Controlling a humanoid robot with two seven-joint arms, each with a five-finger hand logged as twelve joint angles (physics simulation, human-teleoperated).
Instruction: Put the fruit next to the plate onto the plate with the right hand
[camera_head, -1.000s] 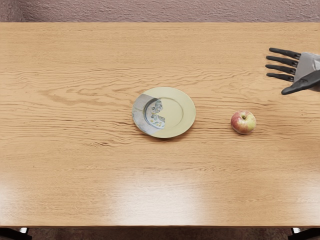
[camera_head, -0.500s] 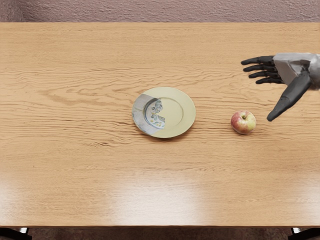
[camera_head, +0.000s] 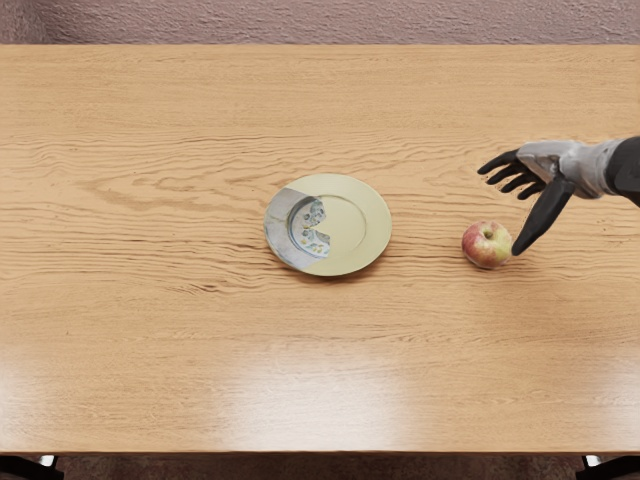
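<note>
Right hand open beside fruit; grasp not yet made.

The red-and-yellow apple sits on the light wooden table, to the right of the round pale-yellow and grey plate and apart from it. The plate carries no fruit. The robot's right hand enters from the right edge and is just right of and beyond the apple. Its black fingers are spread and hold nothing. The thumb angles down with its tip at the apple's right side; contact cannot be confirmed. Judgement: the hand is open in order to cup the fruit. The left arm is out of view.
</note>
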